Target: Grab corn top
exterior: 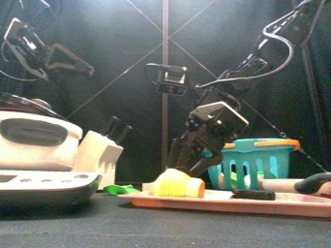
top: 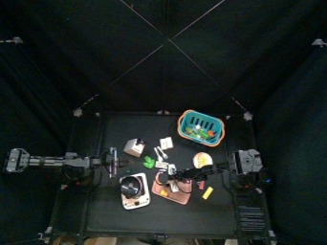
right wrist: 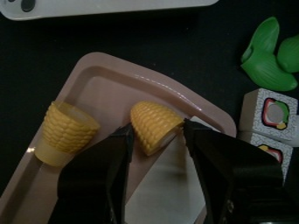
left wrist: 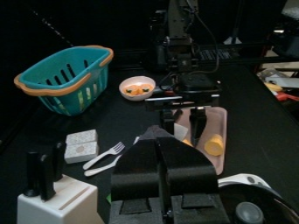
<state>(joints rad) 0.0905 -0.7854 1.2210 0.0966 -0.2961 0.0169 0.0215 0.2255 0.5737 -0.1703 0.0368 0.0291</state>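
Note:
The corn top (right wrist: 156,125), a yellow cone-shaped piece, lies on the pink tray (right wrist: 105,79). My right gripper (right wrist: 158,133) is open right over it, one jaw close on each side. A second, blunt corn piece (right wrist: 65,131) lies beside it on the same tray. In the front view the right gripper (exterior: 192,147) hangs just behind the corn (exterior: 175,182). From above, the right gripper (top: 181,176) is at the tray (top: 163,188). My left gripper (left wrist: 163,131) is shut and empty, resting at the table's left (top: 113,160).
A teal basket (top: 201,124) stands at the back right, with a small bowl (left wrist: 138,86) near it. A white toy stove (exterior: 45,145) and a knife block (exterior: 104,145) stand at the front left. A green toy (right wrist: 271,52), a small white box (right wrist: 267,114) and a fork (left wrist: 103,157) lie near the tray.

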